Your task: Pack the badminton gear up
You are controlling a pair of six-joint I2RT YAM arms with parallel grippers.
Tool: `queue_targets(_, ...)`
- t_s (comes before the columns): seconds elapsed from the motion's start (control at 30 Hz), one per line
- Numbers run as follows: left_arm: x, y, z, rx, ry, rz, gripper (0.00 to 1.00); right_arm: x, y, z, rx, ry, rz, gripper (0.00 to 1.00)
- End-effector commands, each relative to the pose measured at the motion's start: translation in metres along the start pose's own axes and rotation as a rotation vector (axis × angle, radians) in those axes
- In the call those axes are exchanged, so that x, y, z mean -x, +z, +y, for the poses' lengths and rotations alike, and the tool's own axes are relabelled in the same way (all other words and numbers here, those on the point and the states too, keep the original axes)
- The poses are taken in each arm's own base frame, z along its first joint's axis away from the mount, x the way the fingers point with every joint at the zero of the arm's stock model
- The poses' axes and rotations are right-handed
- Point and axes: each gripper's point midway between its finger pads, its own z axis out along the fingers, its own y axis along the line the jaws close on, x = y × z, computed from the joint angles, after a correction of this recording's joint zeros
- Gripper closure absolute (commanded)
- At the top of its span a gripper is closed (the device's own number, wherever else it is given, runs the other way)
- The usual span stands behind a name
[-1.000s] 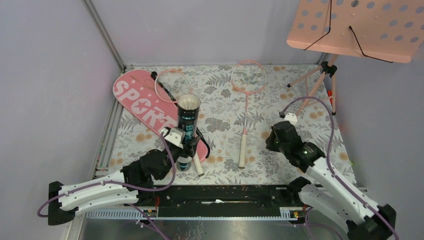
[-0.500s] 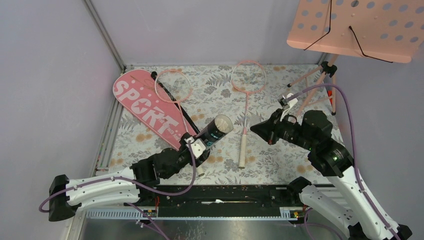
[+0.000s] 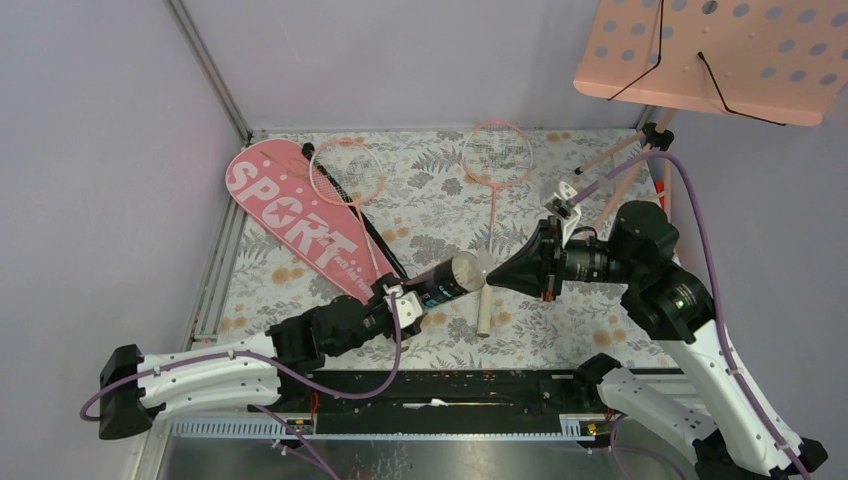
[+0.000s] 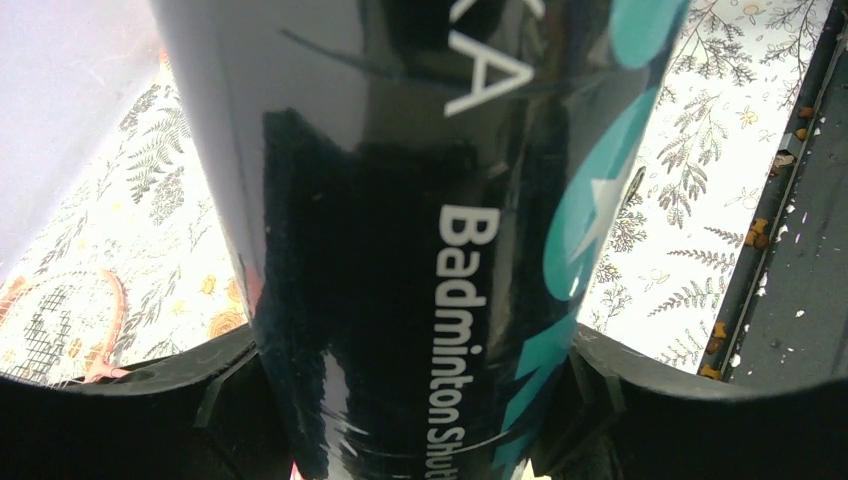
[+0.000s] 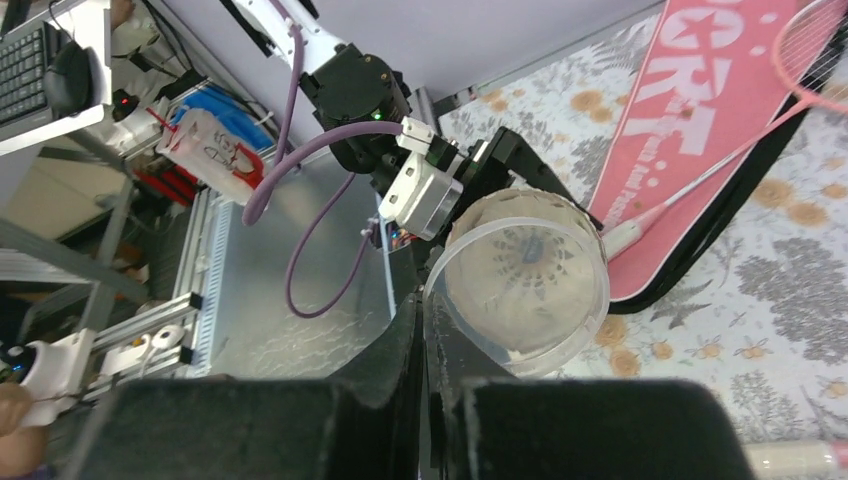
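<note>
At the far left of the flower-patterned surface [image 3: 440, 190], the pink racket-shaped cover with the white word "SPORT" [image 3: 290, 215] lies flat, with its black strap along its right edge. A thin pink-framed racket with a white handle [image 3: 347, 172] lies across this cover, its head near the back wall.

Just right of the cover, the left pincer [image 3: 412, 296] is clamped on the long black tube with white and teal print [image 3: 442, 282]. It holds the tube near its lower end. In the left wrist view the tube [image 4: 400, 200] fills the space between the two fingers. The tube is off the surface and tilted, and its open end points to the right.

A second thin pink-framed racket [image 3: 497, 155] lies flat in the middle, its head to the back; its white handle passes below the mouth of the tube.

The right pincer [image 3: 493, 279] is directly at that mouth. Its fingers are pressed together, and in the right wrist view the thin edge of a clear round plastic cap [image 5: 590, 300] sits between the tips, right in front of the opening. Just inside the mouth of the tube there is what looks like a white feather shuttlecock [image 5: 525, 255].

At the far right, back corner, a pink perforated music stand on tripod legs [image 3: 700, 60] stands well apart from the arms.
</note>
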Motion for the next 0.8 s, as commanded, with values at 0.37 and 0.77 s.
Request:
queue_targets(0.37,0.033,0.007,0.001,-0.014,-0.015,-0.089,0.85,-0.001,0.013,0.009,-0.022,0.001,0.108,1.0)
queue_targets(0.77,0.036,0.005,0.0,-0.022,-0.014,-0.111,0.86,-0.005,0.025,0.007,0.009,0.017,0.134,1.0)
